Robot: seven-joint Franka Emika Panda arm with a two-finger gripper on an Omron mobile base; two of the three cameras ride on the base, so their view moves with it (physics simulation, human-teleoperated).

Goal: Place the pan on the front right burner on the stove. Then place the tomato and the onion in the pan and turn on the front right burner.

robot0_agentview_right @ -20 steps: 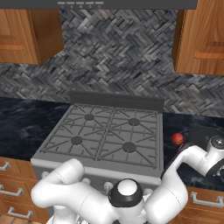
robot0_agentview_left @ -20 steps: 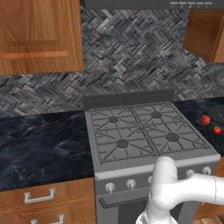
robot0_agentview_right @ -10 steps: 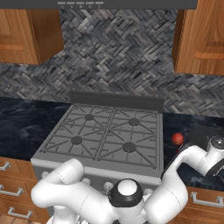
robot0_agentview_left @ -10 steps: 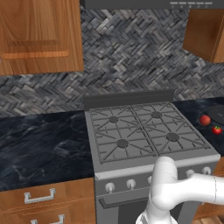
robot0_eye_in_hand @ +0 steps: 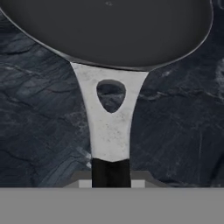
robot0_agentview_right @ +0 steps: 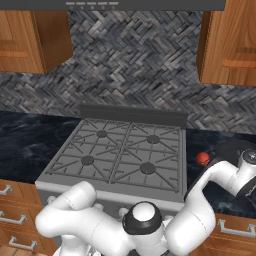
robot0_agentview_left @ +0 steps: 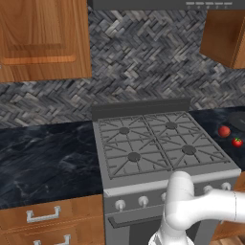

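Dark marble counter (robot0_eye_in_hand: 39, 122) right of stove (robot0_agentview_left: 162, 148): pan (robot0_eye_in_hand: 109, 30) handle under hand camera, held in the fingers; pan being lifted, carry to front right burner (robot0_agentview_left: 188, 150) next.

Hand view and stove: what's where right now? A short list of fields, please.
pan: dark bowl over the dark counter, not on the stove
pan handle: pale neck with a hole, then dark, running to the hand view's bottom
front right burner: bare
tomato: on counter, right of stove
onion: close beside tomato, farther back
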